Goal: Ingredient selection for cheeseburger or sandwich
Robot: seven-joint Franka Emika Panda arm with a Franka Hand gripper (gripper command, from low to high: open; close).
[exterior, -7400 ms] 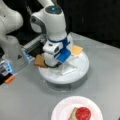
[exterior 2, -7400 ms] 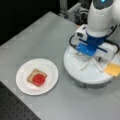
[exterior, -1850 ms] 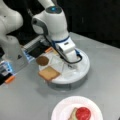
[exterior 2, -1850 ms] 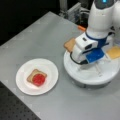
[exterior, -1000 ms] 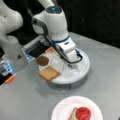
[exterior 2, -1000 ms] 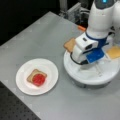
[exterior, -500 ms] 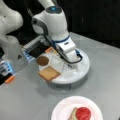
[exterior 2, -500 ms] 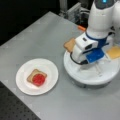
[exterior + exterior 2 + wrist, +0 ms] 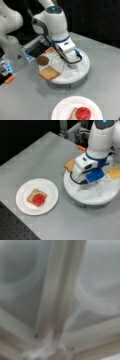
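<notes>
In a front view we see the arm bent down, claw (image 9: 71,65) low over the white divided tray (image 9: 83,68), toast square (image 9: 49,73) and patty disc (image 9: 42,60) on the tray's left edge, in a front view the sandwich (image 9: 37,197) of toast and tomato on the plate (image 9: 50,192), cheese square (image 9: 114,172) at the tray's right, in the wrist view we find only tray dividers close up, claw's grip we cannot tell.

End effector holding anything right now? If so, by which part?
Cannot tell. The end effector is low over the round white tray, its tips hidden in both front views, and the wrist view shows only tray dividers.
</notes>
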